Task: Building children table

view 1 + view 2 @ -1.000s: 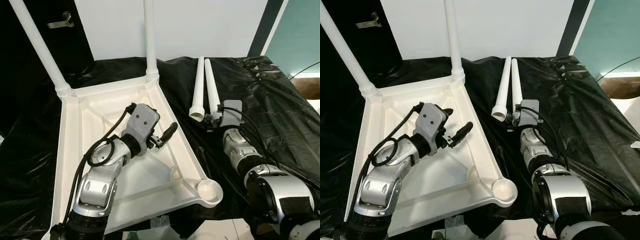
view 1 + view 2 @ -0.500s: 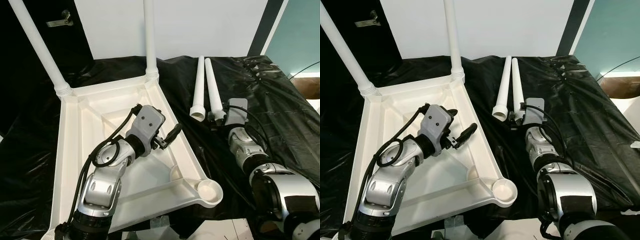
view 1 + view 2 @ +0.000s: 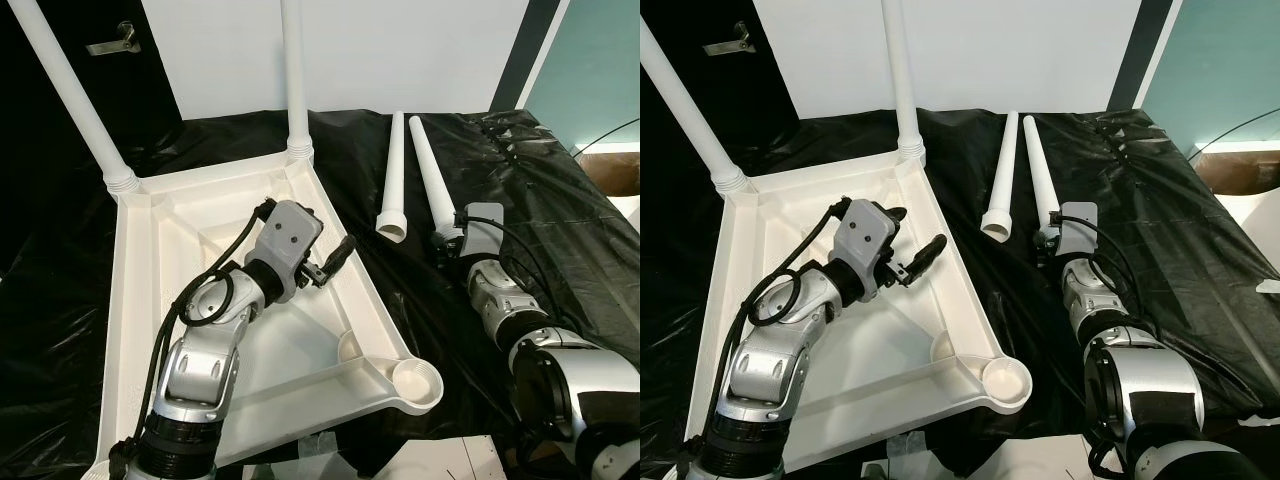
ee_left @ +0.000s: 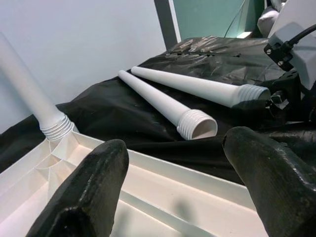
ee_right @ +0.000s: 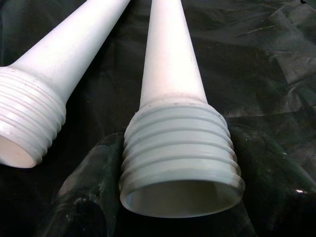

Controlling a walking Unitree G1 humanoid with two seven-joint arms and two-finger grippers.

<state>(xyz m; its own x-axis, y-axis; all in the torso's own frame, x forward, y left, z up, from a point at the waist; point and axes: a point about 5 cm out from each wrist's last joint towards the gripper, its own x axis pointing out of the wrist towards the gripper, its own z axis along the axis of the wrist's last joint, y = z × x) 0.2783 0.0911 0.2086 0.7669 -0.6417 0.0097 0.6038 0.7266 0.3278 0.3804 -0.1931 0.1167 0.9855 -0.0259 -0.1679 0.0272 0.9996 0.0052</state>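
While left pincer (image 3: 335, 262) idles, right pincer (image 5: 168, 207) grips table leg (image 5: 173, 98)

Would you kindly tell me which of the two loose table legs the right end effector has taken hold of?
The right end effector grips the threaded end of the right-hand loose leg. The other loose leg lies untouched beside it, nearer the upturned tabletop.

Bright, even light; sharp views; soft shadows
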